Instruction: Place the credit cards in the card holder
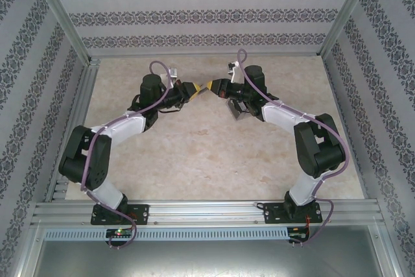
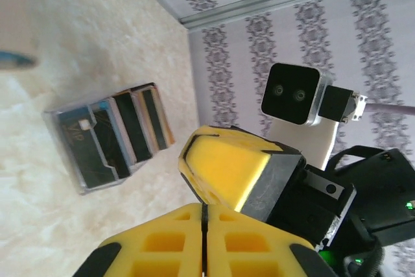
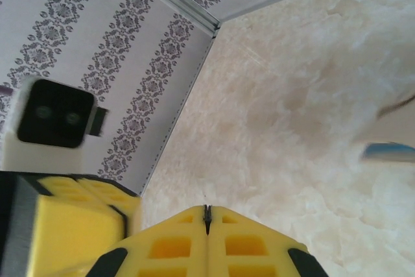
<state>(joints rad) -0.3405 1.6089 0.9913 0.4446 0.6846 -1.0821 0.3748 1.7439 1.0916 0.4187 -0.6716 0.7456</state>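
The left end effector (image 2: 204, 218) and right end effector (image 3: 207, 215) were pictured closed tight, tip to tip over the table (image 2: 84, 17); the clear card holder (image 2: 110, 137), lying nearby, was seen loaded with dark cards (image 2: 133, 128).

Your top view looks down from above and behind the arm bases (image 1: 120, 211) over the whole surface (image 1: 207, 154). Each wrist view sits close behind its own jaws, facing the patterned wall (image 3: 97, 37). Both share the surface, with the opposite wrist camera (image 2: 295, 93) beside the jaws.
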